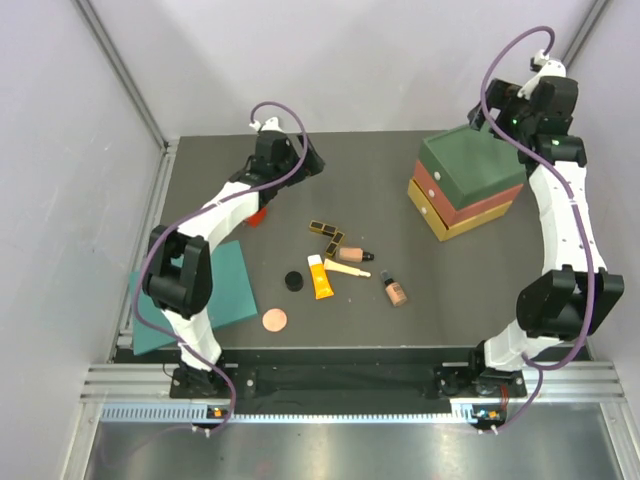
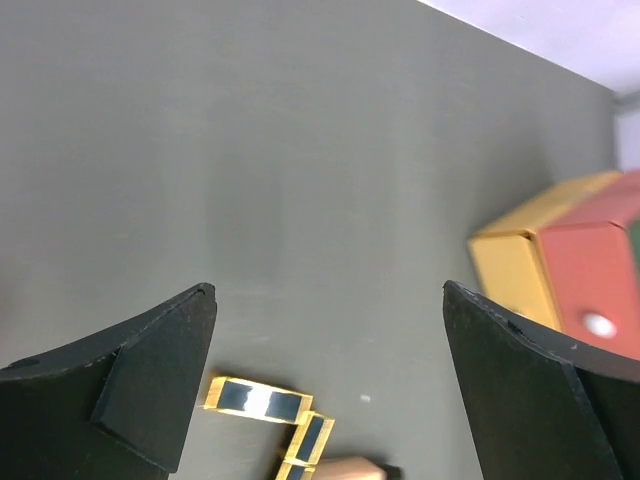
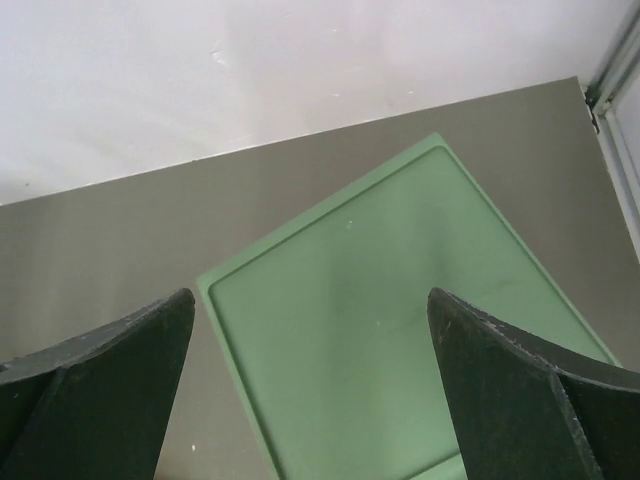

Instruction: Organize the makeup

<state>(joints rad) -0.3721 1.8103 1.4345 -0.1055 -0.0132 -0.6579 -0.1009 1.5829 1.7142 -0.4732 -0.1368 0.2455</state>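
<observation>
- Palette [image 2: 258, 398], black-gold: likely light, stiff, slick; I would pinch its long edges.
- Left gripper [image 2: 328, 290]: apart, empty, above it.
- Right gripper [image 3: 310, 295]: apart, empty, over drawer box [image 3: 400, 330].

Robotics lab test cell: white panel walls [image 1: 350, 60], aluminium profile frame [image 1: 124, 75], dark bench top [image 1: 370, 180], slotted mounting rail [image 1: 340, 381]

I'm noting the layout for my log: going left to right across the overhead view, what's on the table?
Teal sheet → copper disc → black round compact → orange tube → near beige bottle → drawer box. The palette, cream stick and other bottle overlap those, so I left them out.
</observation>
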